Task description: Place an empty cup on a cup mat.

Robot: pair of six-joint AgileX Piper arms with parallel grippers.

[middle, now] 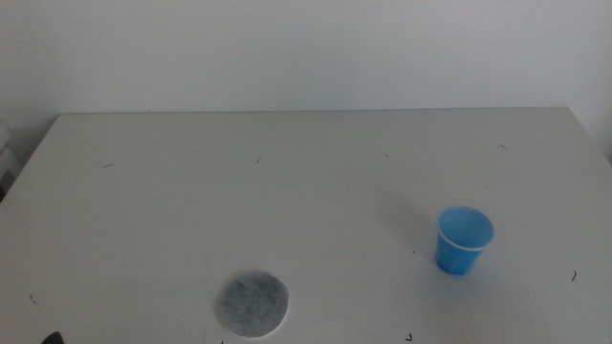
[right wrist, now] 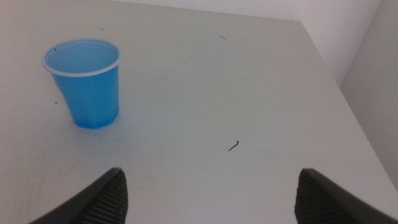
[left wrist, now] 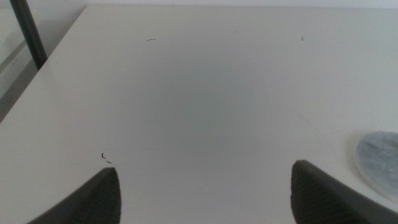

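The blue cup (middle: pixel 464 241) stands upright and empty on the white table, right of the middle. It also shows in the right wrist view (right wrist: pixel 85 81), ahead of my open, empty right gripper (right wrist: pixel 211 174) and well apart from it. The grey cup mat (middle: pixel 252 304) lies flat near the table's front edge, left of centre, with nothing on it. Its edge shows in the left wrist view (left wrist: pixel 379 162), beside my open, empty left gripper (left wrist: pixel 204 173). Only a dark tip of the left gripper (middle: pixel 50 338) shows in the middle view. The right gripper is out of that view.
The white table (middle: pixel 287 191) bears a few small dark specks. A white wall rises behind its far edge. A dark post (left wrist: pixel 28 31) stands off the table's left side. The table's right edge (right wrist: pixel 336 81) lies well away from the cup.
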